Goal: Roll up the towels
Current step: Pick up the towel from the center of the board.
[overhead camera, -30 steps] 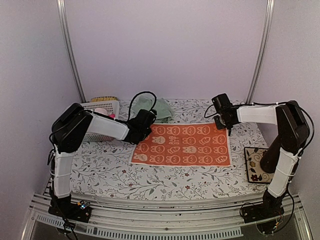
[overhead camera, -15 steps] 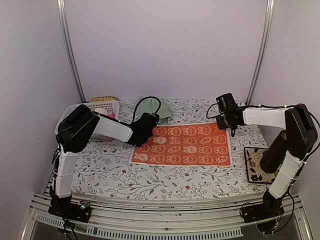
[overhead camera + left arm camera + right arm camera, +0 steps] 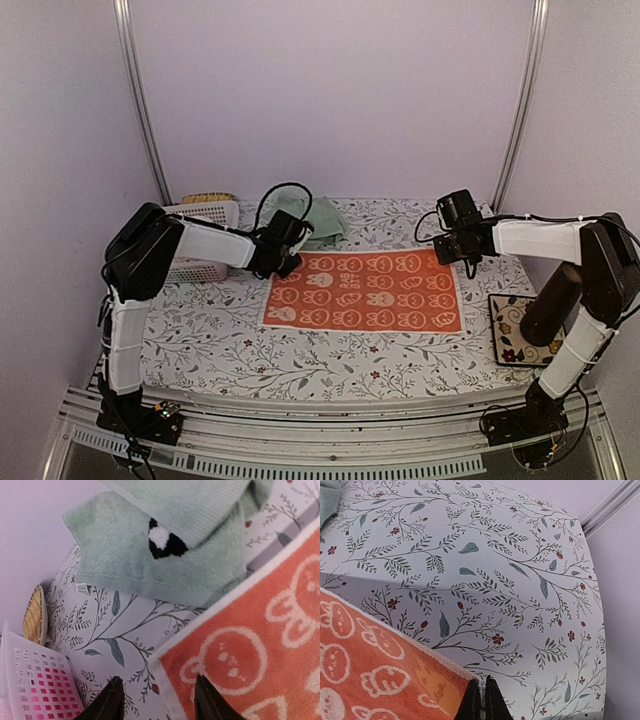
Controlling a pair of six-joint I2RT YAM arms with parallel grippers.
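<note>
The orange towel (image 3: 368,290) with its cream pattern lies spread flat on the table. My left gripper (image 3: 285,262) hovers open over its far left corner, one finger over the orange towel (image 3: 260,630) and the other over the tablecloth, with nothing between them (image 3: 158,677). My right gripper (image 3: 466,260) is shut on the far right corner, and the white hem of the orange towel (image 3: 375,680) shows pinched between its fingers (image 3: 482,682). The mint green towel (image 3: 312,215) lies crumpled at the back, just beyond the left gripper. Its dark-and-white mark shows on the green towel (image 3: 150,565).
A white lattice basket (image 3: 200,240) stands at the back left, close to my left arm, and shows again as the basket (image 3: 35,680) with a woven item (image 3: 34,615) behind it. A dark-edged flowered mat (image 3: 520,330) lies at the right edge under my right arm. Leafy cloth (image 3: 495,570) covers the table.
My left gripper has opened, let go of the orange towel's far left corner and drawn back slightly. The right gripper has shifted a little to the right, still holding its corner.
</note>
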